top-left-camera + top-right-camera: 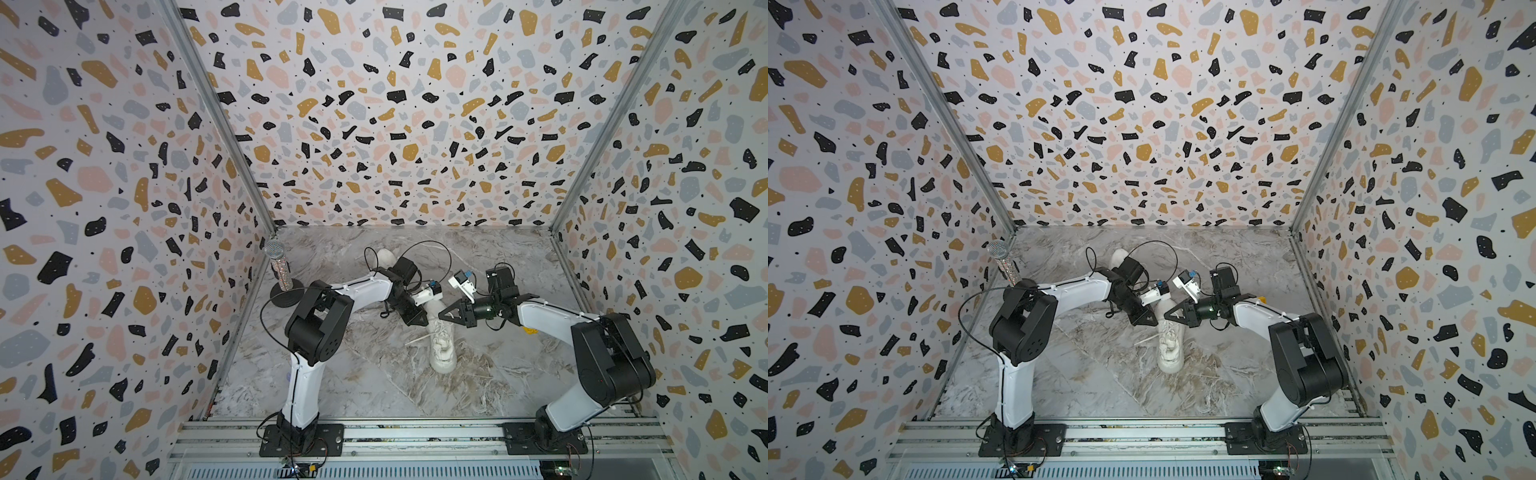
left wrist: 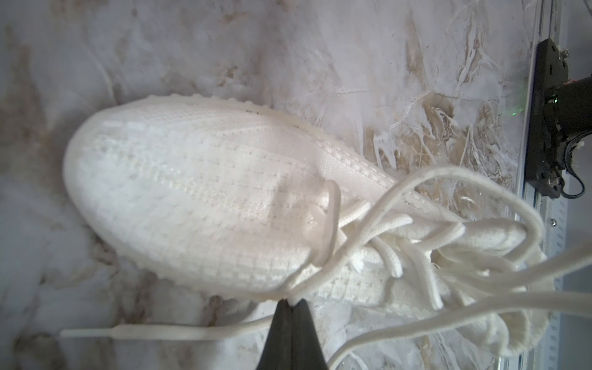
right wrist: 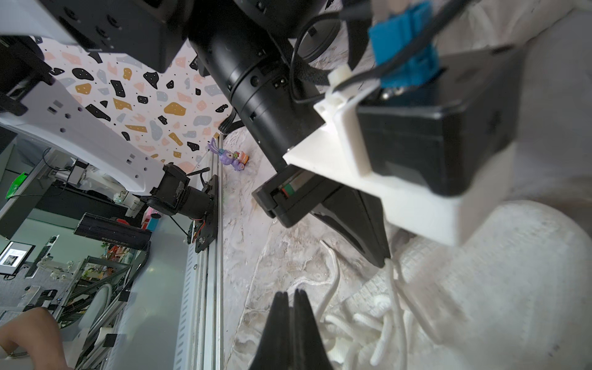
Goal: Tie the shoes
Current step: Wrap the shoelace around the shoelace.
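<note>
One cream knit shoe (image 1: pixel 441 347) lies in the middle of the marble floor, its white laces loose. In the left wrist view its toe (image 2: pixel 198 192) points to the left. My left gripper (image 2: pixel 293 301) is shut on a strand of lace (image 2: pixel 325 272) beside the shoe's side. Another lace end (image 2: pixel 144 331) lies flat on the floor. My right gripper (image 3: pixel 290 294) is shut with nothing in it, hovering just over the laces opposite the left gripper (image 1: pixel 423 322). A second shoe (image 1: pixel 385 257) shows partly behind the left arm in both top views.
A glittery microphone on a black round stand (image 1: pixel 279 270) rises at the back left. A small purple toy (image 3: pixel 232 158) sits by the left wall near the front rail. Patterned walls close in three sides; an aluminium rail (image 1: pixel 415 432) carries both arm bases.
</note>
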Robot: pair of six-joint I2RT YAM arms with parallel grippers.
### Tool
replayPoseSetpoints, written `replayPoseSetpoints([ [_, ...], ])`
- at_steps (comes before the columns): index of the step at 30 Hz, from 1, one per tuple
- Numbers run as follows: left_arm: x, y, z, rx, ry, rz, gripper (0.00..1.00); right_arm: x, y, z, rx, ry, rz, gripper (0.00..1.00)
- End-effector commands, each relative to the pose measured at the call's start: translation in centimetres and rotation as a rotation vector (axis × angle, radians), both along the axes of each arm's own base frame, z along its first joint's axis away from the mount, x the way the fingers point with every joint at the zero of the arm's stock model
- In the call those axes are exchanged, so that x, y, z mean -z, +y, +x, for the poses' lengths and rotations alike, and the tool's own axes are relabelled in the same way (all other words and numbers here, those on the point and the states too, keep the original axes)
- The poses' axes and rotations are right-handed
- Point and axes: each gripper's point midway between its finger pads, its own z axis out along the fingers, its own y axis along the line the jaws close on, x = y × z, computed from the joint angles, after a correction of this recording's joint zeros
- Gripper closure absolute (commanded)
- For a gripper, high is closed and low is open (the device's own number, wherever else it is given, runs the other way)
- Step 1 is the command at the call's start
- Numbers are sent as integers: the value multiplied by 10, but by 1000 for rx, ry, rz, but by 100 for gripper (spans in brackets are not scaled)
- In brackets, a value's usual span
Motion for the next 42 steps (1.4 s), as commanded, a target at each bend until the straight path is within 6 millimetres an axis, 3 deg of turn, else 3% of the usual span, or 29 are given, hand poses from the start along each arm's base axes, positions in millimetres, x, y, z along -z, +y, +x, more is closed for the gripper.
replayPoseSetpoints([
  [1, -32, 7, 4, -32, -17, -77, 100, -26, 0, 6, 5, -85, 17, 100],
  [10, -50, 31, -28, 10, 32, -101, 100, -29, -1, 21, 86, -80, -9, 100],
  [16, -67, 31, -51, 49, 76, -129, 100, -27, 4, 33, 126, -39, -4, 100],
  [31, -101, -19, -107, 159, 301, -262, 100, -7, 7, 42, 131, 46, -41, 100],
  [36, -103, -42, -111, 162, 321, -273, 100, -7, 9, 42, 111, 51, -30, 100],
  [42, -103, -70, -96, 91, 330, -294, 100, -6, 10, 40, 97, 57, -26, 100],
])
